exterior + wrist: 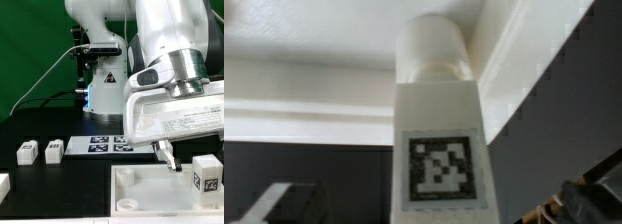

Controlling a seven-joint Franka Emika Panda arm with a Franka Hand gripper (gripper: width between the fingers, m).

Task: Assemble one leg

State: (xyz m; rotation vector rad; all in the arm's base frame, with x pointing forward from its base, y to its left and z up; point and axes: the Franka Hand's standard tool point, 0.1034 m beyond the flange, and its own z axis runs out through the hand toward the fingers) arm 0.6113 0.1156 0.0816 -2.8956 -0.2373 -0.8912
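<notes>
One leg point(206, 174), a small white block with a square tag, stands upright on the exterior view's right part of the large white panel point(150, 188). My gripper point(195, 155) hangs over it, open. One finger point(165, 152) is clear of the leg's side and the other is out of view. In the wrist view the leg point(438, 150) fills the middle, tag facing the camera and round peg pointing away. My gripper point(438, 208) straddles it, with fingertips point(288, 200) well apart from it on both sides.
Two more legs point(27, 151) point(53, 150) lie on the black table at the exterior view's left, and another white part point(3, 185) lies at the left edge. The marker board point(105, 144) lies behind the panel. The arm's base point(103, 80) stands at the back.
</notes>
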